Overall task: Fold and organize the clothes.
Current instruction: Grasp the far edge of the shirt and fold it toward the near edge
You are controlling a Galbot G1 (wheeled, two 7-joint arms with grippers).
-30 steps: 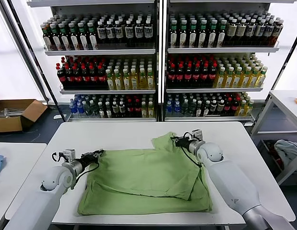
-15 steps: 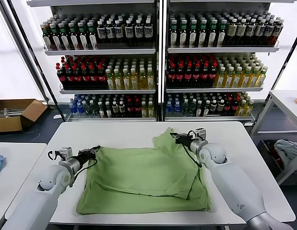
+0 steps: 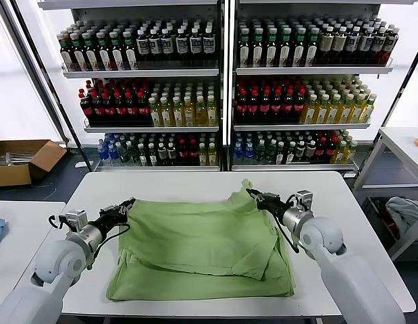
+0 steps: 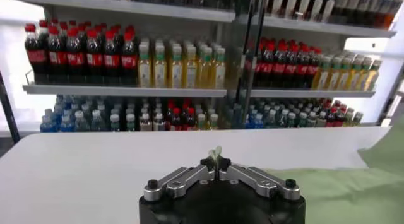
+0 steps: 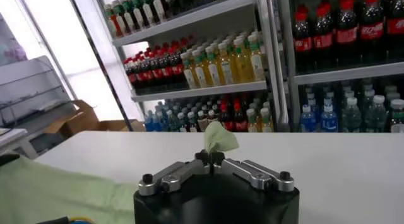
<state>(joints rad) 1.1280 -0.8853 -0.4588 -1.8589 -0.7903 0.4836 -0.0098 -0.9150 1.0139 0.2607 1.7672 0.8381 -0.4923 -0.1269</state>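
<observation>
We see light green polo shirt [image 3: 205, 246] spread on white table [image 3: 168, 185], lower part doubled over, front hem near table's front edge. Left gripper [image 3: 127, 203] at shirt's far left corner, fingers clamped together on pinch of green fabric; small tuft pokes up between tips in left wrist view [image 4: 216, 157]. Right gripper [image 3: 253, 194] at far right corner, likewise clamped on fabric, corner lifted into small peak [image 5: 219, 138]. Both arms raised over table, either side of shirt. Shelves of bottled drinks [image 3: 222, 88] behind table.
</observation>
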